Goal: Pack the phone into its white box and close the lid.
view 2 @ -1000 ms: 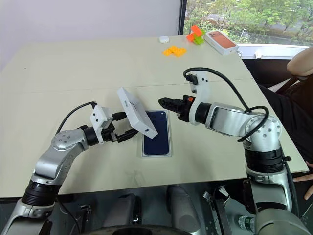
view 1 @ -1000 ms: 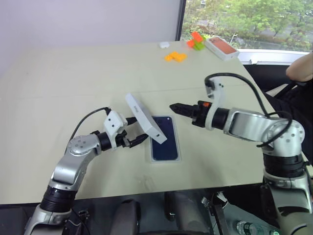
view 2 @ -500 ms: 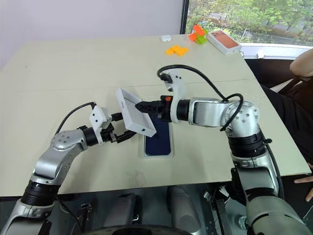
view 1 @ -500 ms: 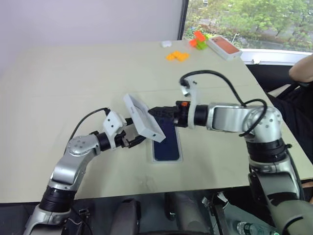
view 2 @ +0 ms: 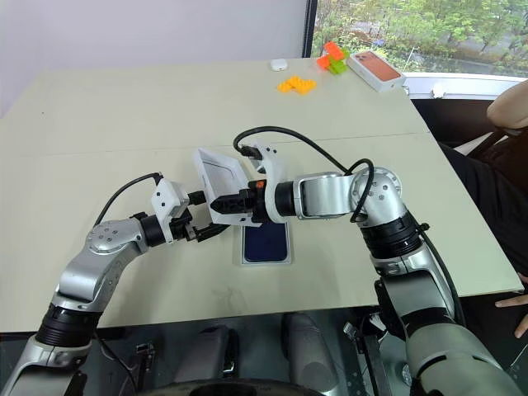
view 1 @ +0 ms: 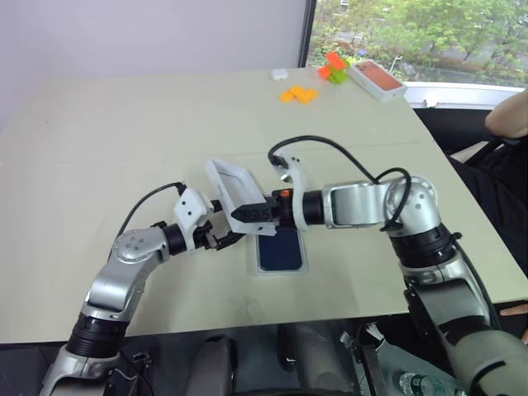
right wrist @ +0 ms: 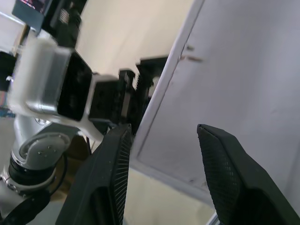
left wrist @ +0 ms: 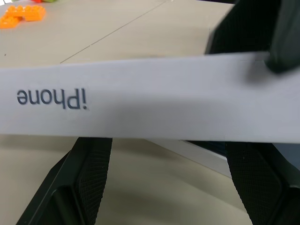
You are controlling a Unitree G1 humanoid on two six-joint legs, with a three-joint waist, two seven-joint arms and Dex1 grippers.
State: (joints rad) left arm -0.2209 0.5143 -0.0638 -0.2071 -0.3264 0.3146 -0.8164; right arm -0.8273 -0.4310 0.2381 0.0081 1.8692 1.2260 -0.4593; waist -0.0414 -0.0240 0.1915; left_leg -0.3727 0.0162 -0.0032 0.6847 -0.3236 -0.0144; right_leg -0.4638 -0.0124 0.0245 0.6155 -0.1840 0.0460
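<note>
The dark navy phone [view 1: 282, 247] lies flat in the shallow white box [view 1: 280, 271] on the table, near its front edge. The lid [view 1: 233, 190] hangs tilted over the box's back end with its pale inside showing. My left gripper [view 1: 227, 236] holds it up at its left edge, fingers apart, and the left wrist view shows the lid's side [left wrist: 150, 98], lettered "iPhone", across both fingers [left wrist: 89, 180]. My right gripper [view 1: 247, 212] reaches in from the right, open. Its fingers [right wrist: 110, 178] stand at the lid's near corner [right wrist: 225, 70]. Whether they touch it I cannot tell.
At the far right of the table sit orange bricks [view 1: 295, 95], orange and green blocks [view 1: 332, 68], a box with an orange-red top [view 1: 375, 78] and a small white object [view 1: 277, 74]. A person's arm [view 1: 507, 111] shows at the right edge.
My right arm has swung left across the box, bringing its gripper up to the lid. The lid's hollow side now shows more. The left arm has kept still.
</note>
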